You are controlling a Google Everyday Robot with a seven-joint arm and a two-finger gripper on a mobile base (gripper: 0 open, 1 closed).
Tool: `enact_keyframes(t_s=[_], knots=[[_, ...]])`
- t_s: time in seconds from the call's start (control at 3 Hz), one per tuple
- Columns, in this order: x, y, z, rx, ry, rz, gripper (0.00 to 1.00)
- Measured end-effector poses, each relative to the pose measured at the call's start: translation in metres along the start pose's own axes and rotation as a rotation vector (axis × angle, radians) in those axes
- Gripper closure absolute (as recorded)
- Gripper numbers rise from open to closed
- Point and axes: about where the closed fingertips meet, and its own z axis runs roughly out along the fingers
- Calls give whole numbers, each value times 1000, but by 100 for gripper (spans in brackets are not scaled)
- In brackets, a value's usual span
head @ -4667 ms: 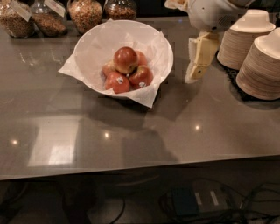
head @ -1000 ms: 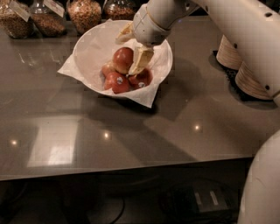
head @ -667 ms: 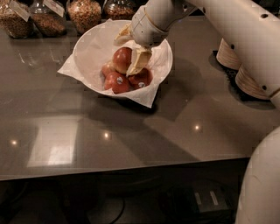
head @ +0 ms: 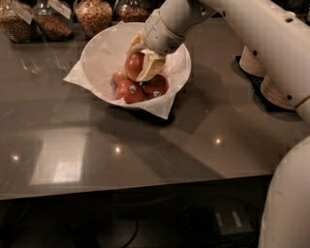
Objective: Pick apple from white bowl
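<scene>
The white bowl point(head: 97, 53), lined with crinkled white paper, stands on the grey counter at the back left. The large red and golden apple point(head: 133, 65) lies on top of smaller red apples with white stickers point(head: 129, 91). My gripper point(head: 140, 60) reaches down into the bowl from the upper right. Its cream fingers point(head: 151, 69) sit against the right side and upper left of the large apple, closed around it. The apple still rests on the pile.
Glass jars of grains and nuts point(head: 94, 14) line the back edge behind the bowl. Stacks of cream paper bowls point(head: 278, 92) stand at the right. My arm point(head: 256, 29) crosses above the counter's right half. The counter's front edge runs along the bottom.
The gripper came from beside the bowl at the right into the bowl over the large apple. In the last second it has barely moved; the right finger is slightly closer to the apple.
</scene>
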Motion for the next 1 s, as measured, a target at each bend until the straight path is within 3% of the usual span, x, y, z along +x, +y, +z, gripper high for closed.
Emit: enact_keyframes(t_s=[0.33, 1.0], knots=[[-3, 1, -1, -4, -11, -10, 100], [-19, -6, -20, -21, 0, -77, 100]])
